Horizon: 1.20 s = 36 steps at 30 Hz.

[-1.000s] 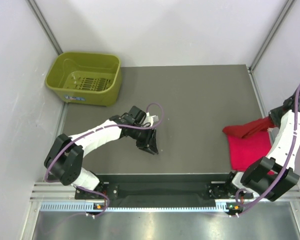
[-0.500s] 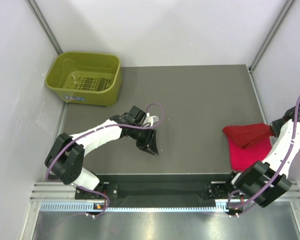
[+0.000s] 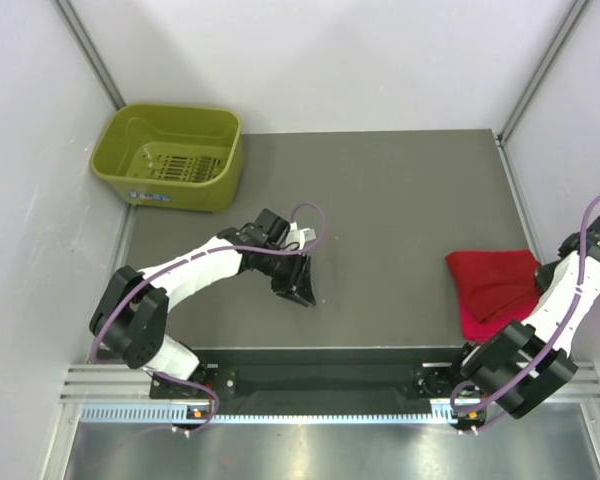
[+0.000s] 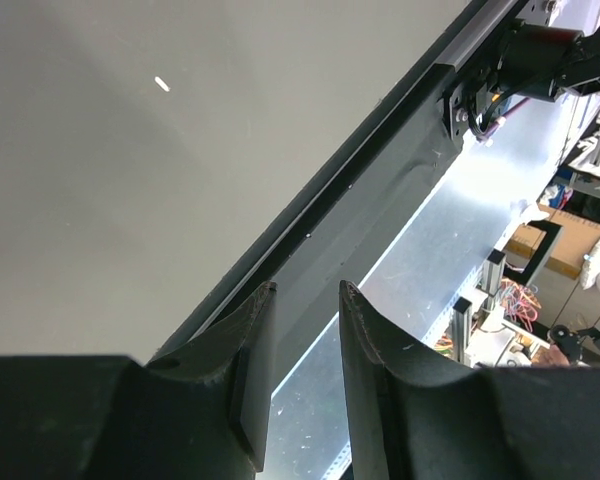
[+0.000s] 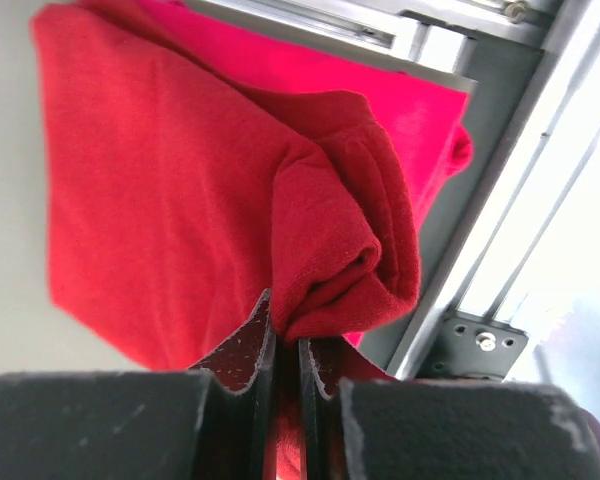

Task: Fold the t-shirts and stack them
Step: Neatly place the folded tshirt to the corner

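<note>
1. At the right edge of the worktop (image 3: 400, 200), the deep red shirt (image 3: 492, 272) lies atop the pinkish red shirt (image 3: 483, 325).
2. Right gripper (image 5: 283, 335) is clamped on a bunched fold of the deep red shirt; left gripper (image 4: 302, 300) stands parted, empty.
3. Judgement: light, limp cloth; grip hems or corners.

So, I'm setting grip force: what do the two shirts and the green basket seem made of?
Deep red shirt: soft knit cloth, matte, fuzzy surface, bunched in rolls. Pink shirt under it: likely the same cloth. Basket: seemingly hard plastic, slight sheen, moulded slots.
</note>
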Motion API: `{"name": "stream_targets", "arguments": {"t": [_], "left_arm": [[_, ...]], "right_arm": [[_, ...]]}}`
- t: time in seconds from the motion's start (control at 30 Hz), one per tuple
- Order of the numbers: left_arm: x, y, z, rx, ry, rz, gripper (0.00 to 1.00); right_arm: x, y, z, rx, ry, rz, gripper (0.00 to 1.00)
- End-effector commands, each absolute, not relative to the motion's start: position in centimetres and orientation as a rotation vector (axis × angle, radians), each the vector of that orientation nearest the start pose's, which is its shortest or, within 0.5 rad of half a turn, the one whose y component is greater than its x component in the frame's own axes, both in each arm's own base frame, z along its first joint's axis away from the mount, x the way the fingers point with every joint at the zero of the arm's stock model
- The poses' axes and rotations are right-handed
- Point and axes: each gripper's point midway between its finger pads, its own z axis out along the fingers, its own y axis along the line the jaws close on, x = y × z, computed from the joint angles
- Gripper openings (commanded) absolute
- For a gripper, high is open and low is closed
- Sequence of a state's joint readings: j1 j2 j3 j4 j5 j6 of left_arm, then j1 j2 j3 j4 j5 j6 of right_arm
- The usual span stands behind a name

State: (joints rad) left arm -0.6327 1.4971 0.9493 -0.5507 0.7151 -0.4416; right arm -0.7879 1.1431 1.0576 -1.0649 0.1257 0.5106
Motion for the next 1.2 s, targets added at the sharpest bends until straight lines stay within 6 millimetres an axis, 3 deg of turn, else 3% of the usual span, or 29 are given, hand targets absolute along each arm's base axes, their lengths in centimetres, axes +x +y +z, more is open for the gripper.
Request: {"name": "stream_targets", "arguments": {"t": [0.0,0.23,0.33,0.47,0.53,0.6,0.7,0.8,0.83,0.9,0.93,0.97,1.0,1.03,1.07,1.1,1.13,1.17], "left_arm": [[16.8,-28.0,12.4,0.565,2.733,-1.299,0.36],[17.3,-27.5,12.6,0.542,2.724,-1.314,0.36],[17.3,-27.3,12.5,0.538,2.725,-1.313,0.36],[17.4,-27.1,12.6,0.525,2.732,-1.317,0.36],[17.3,-27.1,13.0,0.529,2.717,-1.316,0.36],[17.2,-26.9,13.1,0.528,2.716,-1.313,0.36],[17.2,-26.7,13.0,0.517,2.709,-1.304,0.36],[17.5,-26.9,13.3,0.491,2.671,-1.321,0.36],[17.7,-27.0,13.9,0.488,2.638,-1.321,0.36],[18.7,-27.3,14.5,0.439,2.578,-1.307,0.37],[18.8,-27.3,15.4,0.393,2.543,-1.321,0.37],[18.6,-27.2,15.1,0.362,2.538,-1.323,0.38],[19.1,-27.4,16.5,0.357,2.446,-1.339,0.38],[19.1,-27.4,16.8,0.329,2.422,-1.354,0.40],[18.6,-27.1,16.0,0.259,2.442,-1.366,0.40],[18.6,-26.9,16.0,0.226,2.426,-1.368,0.41],[19.1,-26.8,17.2,0.212,2.338,-1.377,0.41],[18.4,-26.4,16.0,0.142,2.361,-1.388,0.42]], "right_arm": [[14.3,-17.2,15.5,1.679,2.135,-0.372,0.04],[12.5,-17.3,13.5,1.729,2.171,-0.448,0.07],[11.3,-17.6,12.9,1.761,2.177,-0.511,0.16],[9.5,-18.8,13.8,1.763,2.167,-0.666,0.51],[9.4,-19.3,15.0,1.744,2.157,-0.716,0.61],[10.3,-19.5,15.6,1.699,2.176,-0.679,0.69],[14.0,-18.8,17.5,1.544,2.168,-0.565,0.74],[18.9,-15.5,19.3,1.313,2.202,-0.431,0.75],[21.3,-12.7,20.1,1.167,2.237,-0.350,0.75],[24.6,-8.5,21.1,1.036,2.224,-0.164,0.75],[26.1,-4.6,22.0,0.885,2.251,-0.062,0.75],[26.8,-1.9,22.4,0.842,2.249,0.043,0.76],[27.7,2.5,22.4,0.696,2.266,0.167,0.77],[27.7,4.8,22.6,0.642,2.261,0.255,0.80],[27.5,7.2,22.6,0.638,2.255,0.364,0.99],[28.3,9.6,23.4,0.587,2.194,0.477,1.00],[26.5,12.9,21.6,0.493,2.230,0.576,1.00],[25.8,14.8,20.9,0.525,2.223,0.674,1.00]]}}
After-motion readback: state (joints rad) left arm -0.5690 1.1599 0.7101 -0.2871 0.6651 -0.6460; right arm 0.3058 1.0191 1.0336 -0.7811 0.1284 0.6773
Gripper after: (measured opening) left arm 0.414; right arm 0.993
